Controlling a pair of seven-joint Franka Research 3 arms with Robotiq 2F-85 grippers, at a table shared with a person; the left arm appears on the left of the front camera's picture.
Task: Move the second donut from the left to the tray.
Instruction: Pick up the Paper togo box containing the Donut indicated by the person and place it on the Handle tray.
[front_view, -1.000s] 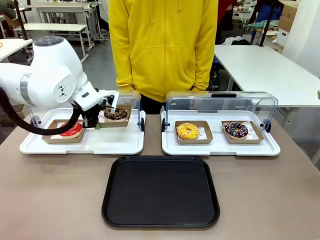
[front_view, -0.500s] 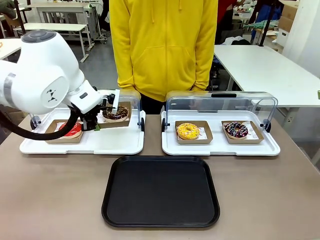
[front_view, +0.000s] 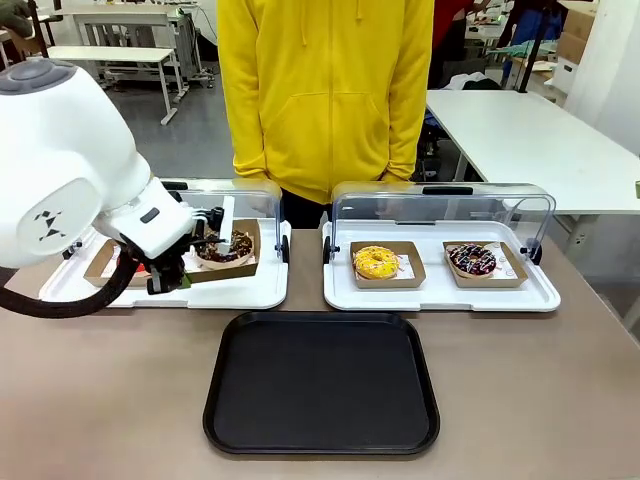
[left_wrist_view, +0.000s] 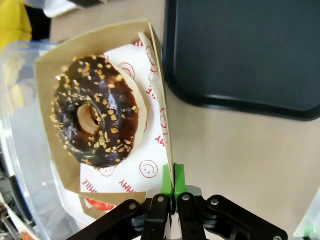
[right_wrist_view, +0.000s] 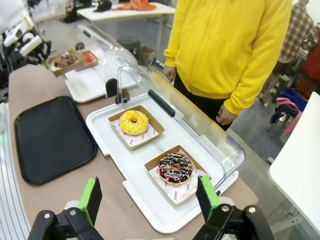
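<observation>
The chocolate donut (left_wrist_view: 95, 118) with pale sprinkles is sitting in its small cardboard box (left_wrist_view: 47, 75) on white printed paper, taking up the left half of the left wrist frame. In the front view the same box (front_view: 225, 251) is tilting, lifted off the left white tray (front_view: 245, 292), left of centre. The left gripper (left_wrist_view: 173, 186) is pinching the box's side wall, its green pads pressing together on the thin cardboard at the bottom of the wrist frame. The black tray (front_view: 321, 383) is lying flat at the lower middle of the front view, just in front of the white trays; the box is not over it.

On the right white tray (front_view: 440, 298), a yellow donut (front_view: 375, 262) and a dark donut with colourful sprinkles (front_view: 472, 259) are resting in their boxes under a raised clear lid (front_view: 440, 205). The right gripper (right_wrist_view: 150, 197) is hanging with its fingers wide apart, holding nothing. A person in a yellow hoodie (front_view: 325, 90) is standing at the far side
</observation>
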